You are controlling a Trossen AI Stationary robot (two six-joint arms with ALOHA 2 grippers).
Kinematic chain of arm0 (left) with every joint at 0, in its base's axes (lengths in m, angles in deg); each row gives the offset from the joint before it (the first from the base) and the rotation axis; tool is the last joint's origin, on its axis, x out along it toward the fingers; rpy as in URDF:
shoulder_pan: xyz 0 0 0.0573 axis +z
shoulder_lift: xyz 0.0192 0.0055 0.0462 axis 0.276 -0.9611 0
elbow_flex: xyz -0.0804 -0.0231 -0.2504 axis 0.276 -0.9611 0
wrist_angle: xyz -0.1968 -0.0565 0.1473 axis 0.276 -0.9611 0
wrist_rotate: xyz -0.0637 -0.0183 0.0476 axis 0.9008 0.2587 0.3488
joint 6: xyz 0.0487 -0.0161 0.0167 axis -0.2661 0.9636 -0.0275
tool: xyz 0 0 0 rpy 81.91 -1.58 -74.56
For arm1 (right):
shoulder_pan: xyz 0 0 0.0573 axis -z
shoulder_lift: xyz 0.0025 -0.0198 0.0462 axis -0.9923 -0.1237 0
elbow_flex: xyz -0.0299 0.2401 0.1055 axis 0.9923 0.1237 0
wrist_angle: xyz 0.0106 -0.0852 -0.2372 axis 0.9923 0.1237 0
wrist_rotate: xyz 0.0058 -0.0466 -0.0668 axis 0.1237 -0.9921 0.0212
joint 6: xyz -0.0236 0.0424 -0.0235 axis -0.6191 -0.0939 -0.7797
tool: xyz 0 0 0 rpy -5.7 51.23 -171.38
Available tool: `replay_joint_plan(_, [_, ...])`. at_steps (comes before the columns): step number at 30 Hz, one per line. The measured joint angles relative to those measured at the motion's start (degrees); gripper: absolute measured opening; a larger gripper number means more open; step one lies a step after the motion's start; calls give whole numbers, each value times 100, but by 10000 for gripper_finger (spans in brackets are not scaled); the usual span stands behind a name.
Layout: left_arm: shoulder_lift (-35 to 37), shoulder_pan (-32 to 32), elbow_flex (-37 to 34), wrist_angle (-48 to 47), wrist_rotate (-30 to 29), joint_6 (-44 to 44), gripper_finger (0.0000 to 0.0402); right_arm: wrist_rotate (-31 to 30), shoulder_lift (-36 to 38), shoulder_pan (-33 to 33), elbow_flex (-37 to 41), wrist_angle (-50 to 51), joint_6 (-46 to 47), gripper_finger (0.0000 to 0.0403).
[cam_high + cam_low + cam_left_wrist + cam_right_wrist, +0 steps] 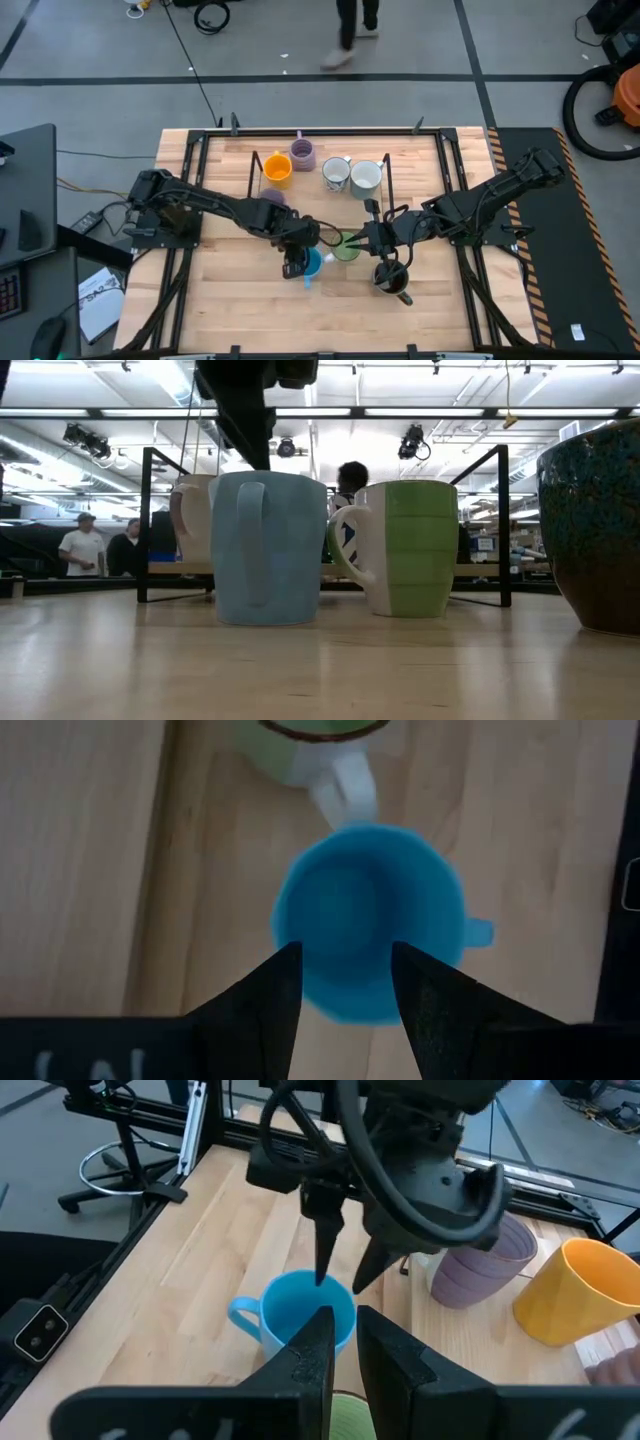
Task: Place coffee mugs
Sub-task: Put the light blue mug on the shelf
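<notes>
left gripper [340,1275] hangs over blue mug [311,263] at tabletop [230,310] centre, jaws released, still above its rim. green mug [346,247] stands just beside. right gripper [343,1342] nearby, jaws narrowly parted, empty.

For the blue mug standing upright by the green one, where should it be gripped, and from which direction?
Grip the blue mug by its rim wall from straight above, one finger inside, one outside. It stands upright, mouth open upward; the left gripper hangs over it, open. Avoid the side near the green mug.
</notes>
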Motion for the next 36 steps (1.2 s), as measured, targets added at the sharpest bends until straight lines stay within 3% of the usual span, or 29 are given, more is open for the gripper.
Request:
replay_joint_plan(15, [-965,196,909,-878,176,-468,162,136,2,-7,4,72,20,52])
replay_joint_plan(36, [-1072,118,1187,-1237,-241,-1088,162,111,2,-26,4,77,62,52])
